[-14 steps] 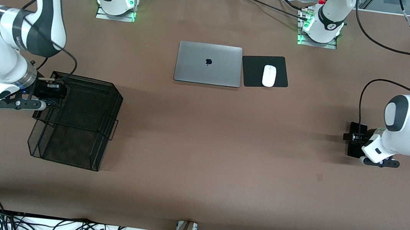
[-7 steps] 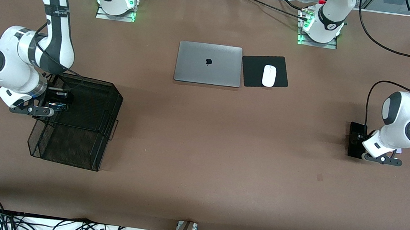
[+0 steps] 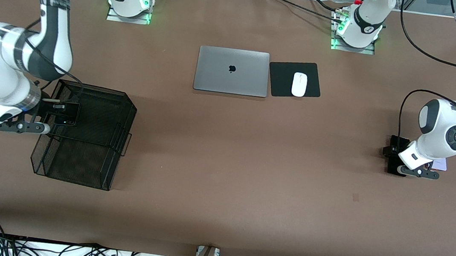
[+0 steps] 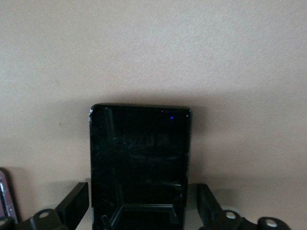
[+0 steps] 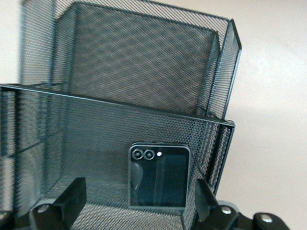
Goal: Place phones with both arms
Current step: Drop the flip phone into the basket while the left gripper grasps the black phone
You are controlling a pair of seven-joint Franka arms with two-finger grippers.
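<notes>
First, the front view: in the middle band of the frame, at the right arm's end of the table [image 3: 222, 179], a black mesh basket [image 3: 78, 162] stands, and the right gripper [image 3: 47, 114] hangs over its upper tray. A folded phone [image 3: 67, 114] lies in that tray just off the fingertips. At the left arm's end, also mid-height in the frame, the left gripper [image 3: 396, 158] sits low over a black phone [image 3: 393, 164] lying flat on the table. A pale phone [image 3: 441, 164] shows only as a sliver past the wrist. A closed laptop [image 3: 232, 71] lies in the upper middle of the frame, with a white mouse [image 3: 299, 84] on a black pad [image 3: 280, 86] beside it

Next, the left wrist view: the left gripper [image 4: 141, 196] stands wide, one finger [image 4: 76, 201] on each side of the black phone [image 4: 140, 153], not clamping it. An edge of the pale phone [image 4: 5, 191] peeks in at the frame border

Last, the right wrist view: the right gripper [image 5: 138, 191] is spread wide, and the folded phone [image 5: 159, 175] rests free on the mesh floor of the basket [image 5: 144, 57], camera rings up, between the fingers [image 5: 72, 196]
</notes>
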